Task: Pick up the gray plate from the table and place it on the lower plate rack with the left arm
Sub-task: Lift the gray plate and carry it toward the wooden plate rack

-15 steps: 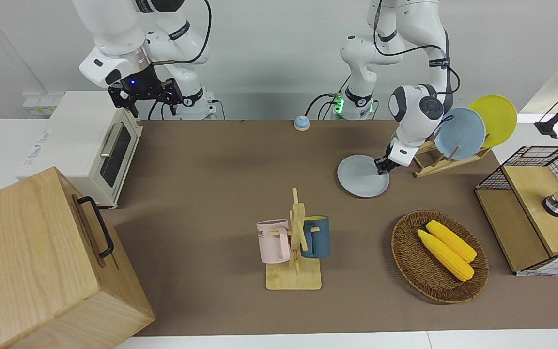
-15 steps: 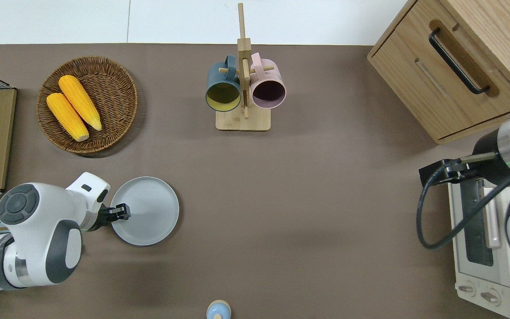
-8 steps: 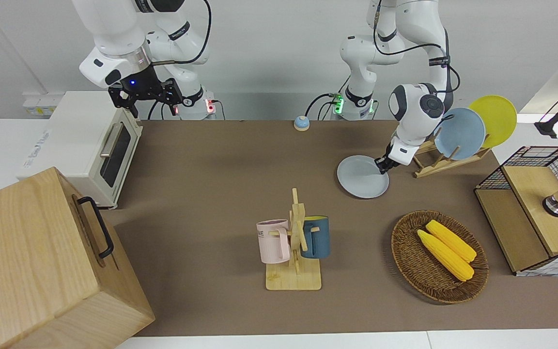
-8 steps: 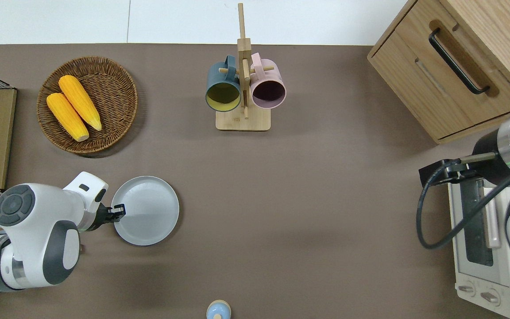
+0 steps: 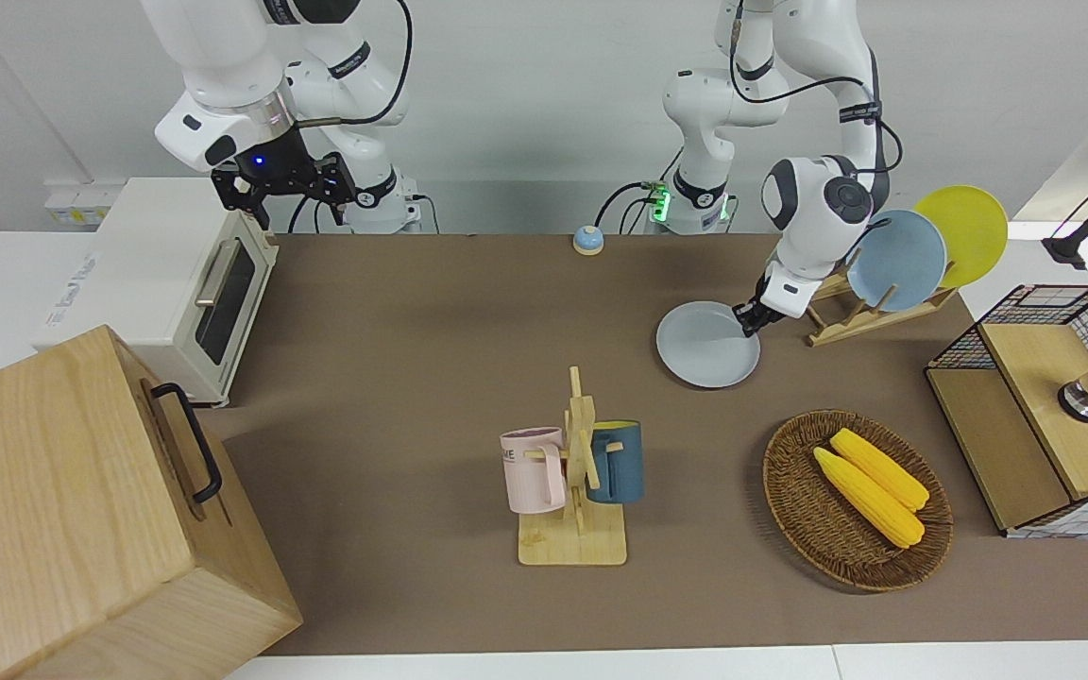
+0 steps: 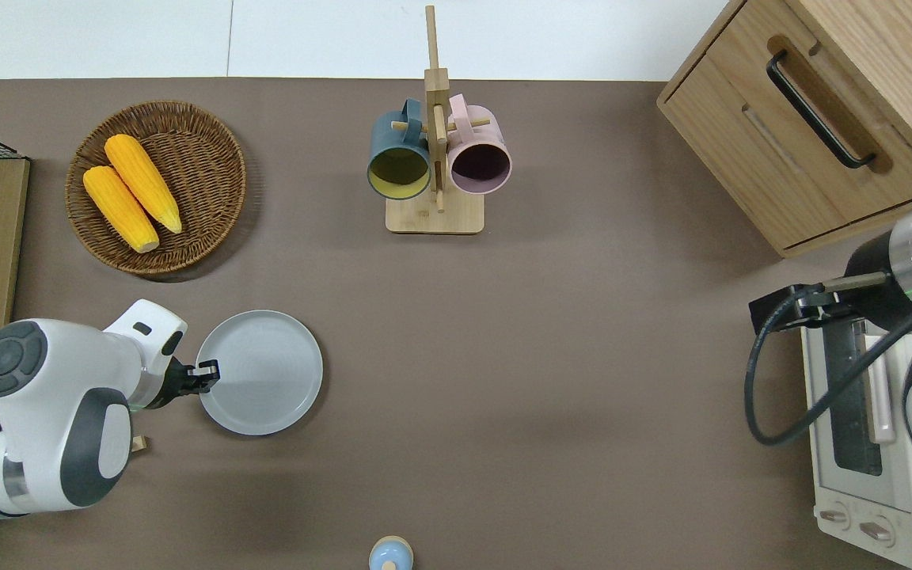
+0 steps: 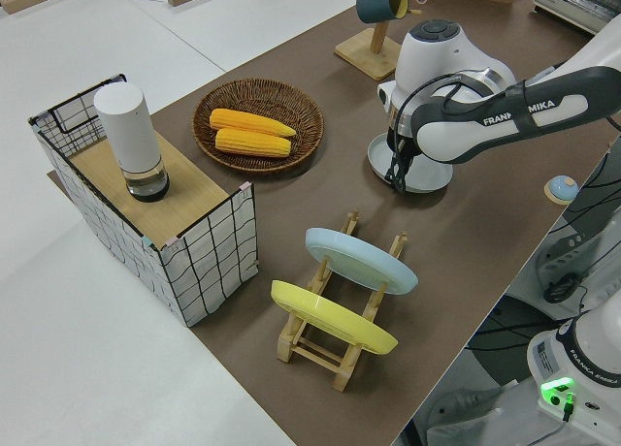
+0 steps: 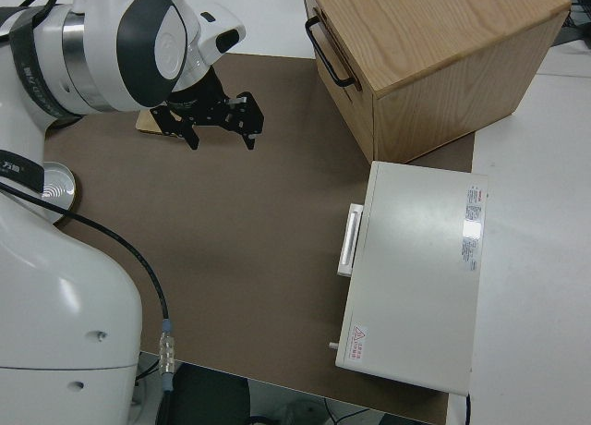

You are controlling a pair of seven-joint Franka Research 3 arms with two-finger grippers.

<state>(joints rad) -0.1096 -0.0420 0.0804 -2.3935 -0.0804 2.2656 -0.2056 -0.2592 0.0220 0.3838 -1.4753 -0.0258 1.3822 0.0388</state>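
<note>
The gray plate [image 5: 701, 348] [image 6: 266, 372] [image 7: 425, 167] is on the brown table [image 5: 431, 359], between the basket and the robots. My left gripper [image 5: 749, 322] [image 6: 207, 372] [image 7: 396, 177] is shut on the plate's rim at the edge toward the left arm's end of the table. The plate looks slightly raised there. The lower plate rack [image 5: 848, 316] [image 7: 325, 341] stands beside the plate toward the left arm's end and holds a light blue plate [image 5: 895, 260] and a yellow plate [image 5: 964, 231]. My right gripper [image 5: 284, 186] [image 8: 220, 129] is parked and open.
A wicker basket [image 5: 794, 501] with two corn cobs lies farther from the robots than the plate. A mug stand [image 5: 574, 472] with two mugs is mid-table. A wire-sided box [image 5: 1026, 416], a small bell [image 5: 587, 240], a toaster oven [image 5: 185, 283] and a wooden cabinet [image 5: 62, 510] are also here.
My left gripper has closed on the plate's rim. The plate has shifted slightly and looks a little larger from overhead. The right arm has not moved.
</note>
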